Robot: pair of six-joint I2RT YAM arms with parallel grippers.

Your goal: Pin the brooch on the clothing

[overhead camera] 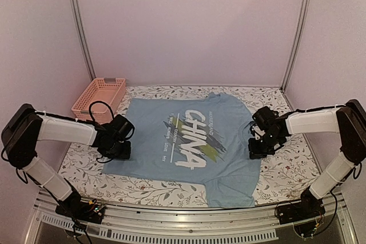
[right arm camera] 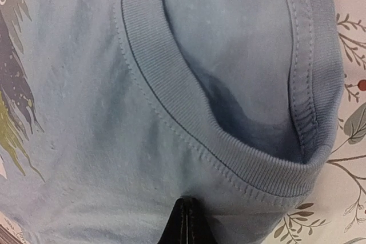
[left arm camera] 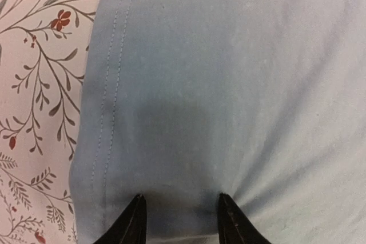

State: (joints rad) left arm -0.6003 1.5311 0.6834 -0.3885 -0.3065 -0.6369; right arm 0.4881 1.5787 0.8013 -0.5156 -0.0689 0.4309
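Observation:
The clothing (overhead camera: 229, 118), a light blue T-shirt with a white "CHINA" print, lies flat on the table, collar toward the right. My left gripper (overhead camera: 119, 151) is at its hem on the left. In the left wrist view its fingertips (left arm camera: 139, 204) stand part-way apart, pressed into the clothing (left arm camera: 229, 84), with mostly flat cloth between them. My right gripper (overhead camera: 257, 151) is at the collar side. Its tips (right arm camera: 186, 201) meet on a pinch of the clothing (right arm camera: 86, 112) just below the ribbed collar (right arm camera: 171, 101). The brooch is out of view.
A pink basket (overhead camera: 100, 96) stands at the back left, off the shirt. The flowered tablecloth (overhead camera: 286, 170) shows around the shirt, and metal frame posts (overhead camera: 80, 27) rise at the back corners.

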